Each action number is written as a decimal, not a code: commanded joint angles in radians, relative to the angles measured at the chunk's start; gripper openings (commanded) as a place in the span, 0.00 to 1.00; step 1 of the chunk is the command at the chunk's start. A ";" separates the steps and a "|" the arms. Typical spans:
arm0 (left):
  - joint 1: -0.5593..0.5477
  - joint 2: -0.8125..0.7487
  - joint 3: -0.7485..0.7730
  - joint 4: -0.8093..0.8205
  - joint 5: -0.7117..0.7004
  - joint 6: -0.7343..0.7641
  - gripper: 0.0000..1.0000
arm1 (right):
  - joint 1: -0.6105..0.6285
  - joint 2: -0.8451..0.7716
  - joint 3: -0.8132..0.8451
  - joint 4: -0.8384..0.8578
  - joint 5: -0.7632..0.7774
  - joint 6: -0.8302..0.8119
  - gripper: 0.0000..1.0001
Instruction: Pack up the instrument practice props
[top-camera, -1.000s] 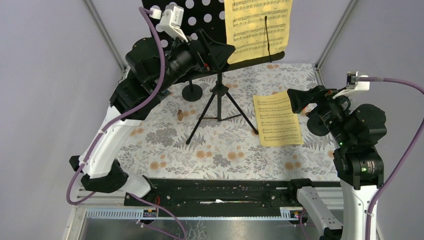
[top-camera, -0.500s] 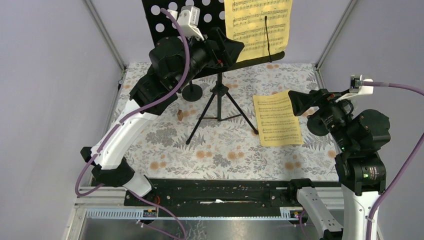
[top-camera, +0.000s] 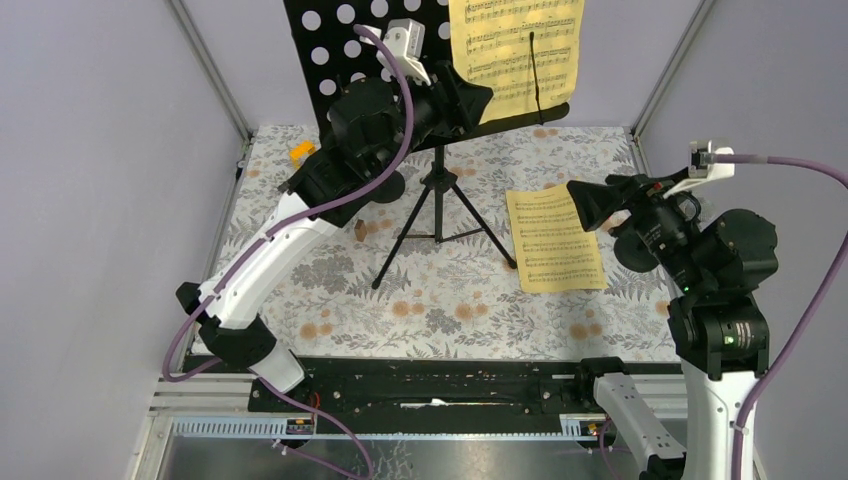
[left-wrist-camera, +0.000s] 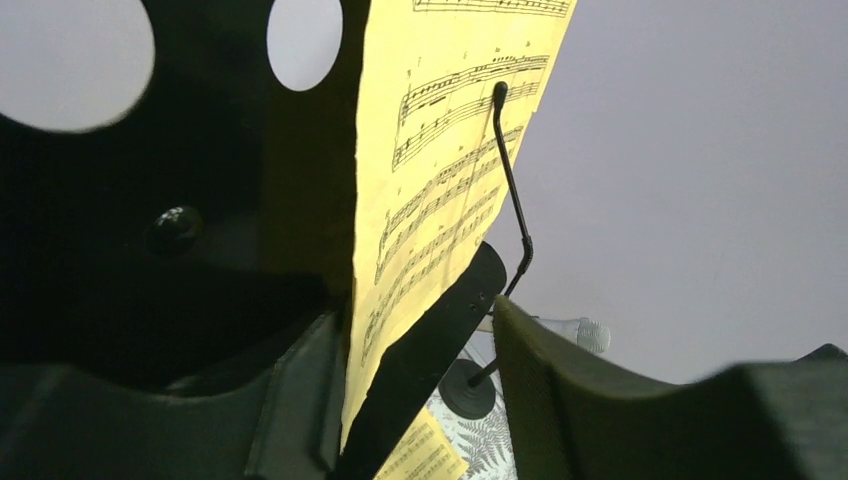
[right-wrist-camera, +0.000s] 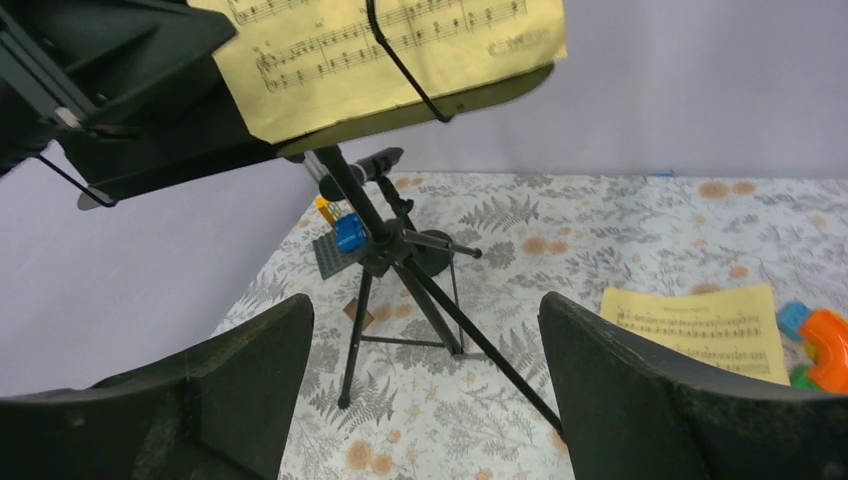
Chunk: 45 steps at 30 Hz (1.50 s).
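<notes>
Top external view: a floral-clothed bench (top-camera: 440, 300) between plain grey walls (top-camera: 110, 150) carries the tripod music rack (top-camera: 437, 182) at the back. The left pincer (left-wrist-camera: 413, 310) gapes astride its yellow page (left-wrist-camera: 440, 150). The right pincer (right-wrist-camera: 422, 305) gapes empty.

I had my left arm (top-camera: 262, 262) reaching long and high. It went up from its base at the near left toward the far middle. The left claw (top-camera: 468, 100) at its end was up in the air and pointed to the right. In its own camera, its two fingers (left-wrist-camera: 290, 410) stood wide apart. My right arm (top-camera: 718, 335) stood tall over its base at the near right, and it was bent over at the top. The right claw (top-camera: 592, 203) pointed left, toward the middle, and it hung in the air too. Its fingers (right-wrist-camera: 620, 390) were spread wide apart as well.
</notes>
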 joint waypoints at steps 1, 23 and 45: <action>-0.001 -0.028 -0.049 0.131 -0.058 0.064 0.53 | -0.005 0.070 0.045 0.131 -0.092 0.006 0.87; -0.002 0.020 -0.033 0.335 -0.041 0.255 0.57 | -0.005 0.484 0.421 0.256 -0.285 0.126 0.71; 0.001 0.109 0.046 0.367 -0.019 0.263 0.13 | -0.006 0.669 0.508 0.366 -0.440 0.227 0.39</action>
